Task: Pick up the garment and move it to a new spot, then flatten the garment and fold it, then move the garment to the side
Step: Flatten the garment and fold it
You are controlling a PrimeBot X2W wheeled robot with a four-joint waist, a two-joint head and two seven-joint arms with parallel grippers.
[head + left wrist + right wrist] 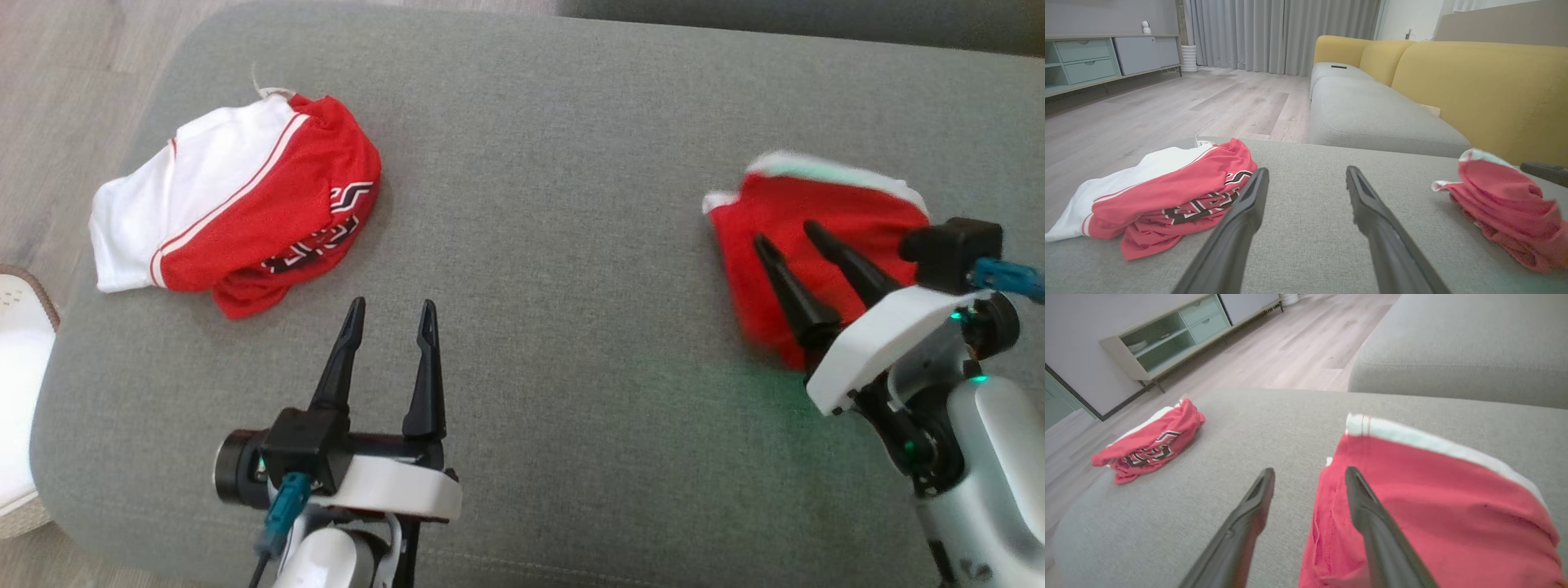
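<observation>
- The right gripper (785,232) hovers at the right end of the grey cushion (555,204), its two fingers parted and clamping nothing. Both fingers are over the red garment (849,216).
- The red garment lies folded near the cushion's right edge, its white band on the far side. I judge this to be its side spot, which would explain the parted fingers. Its outline is smeared in the head view, so I cannot tell whether it has settled.
- The left gripper (392,304) sits over the cushion's near middle, fingers spread wide and empty, probably parked out of the way.
- A red-and-white jersey (245,204) sits crumpled at the cushion's far left corner, close to the rounded edge above the wooden floor (65,82).
- The cushion's middle is bare, so either arm has room to sweep. The tight spots are its right edge beside the garment and its left edge, where a pale basket (16,392) stands just off it.
</observation>
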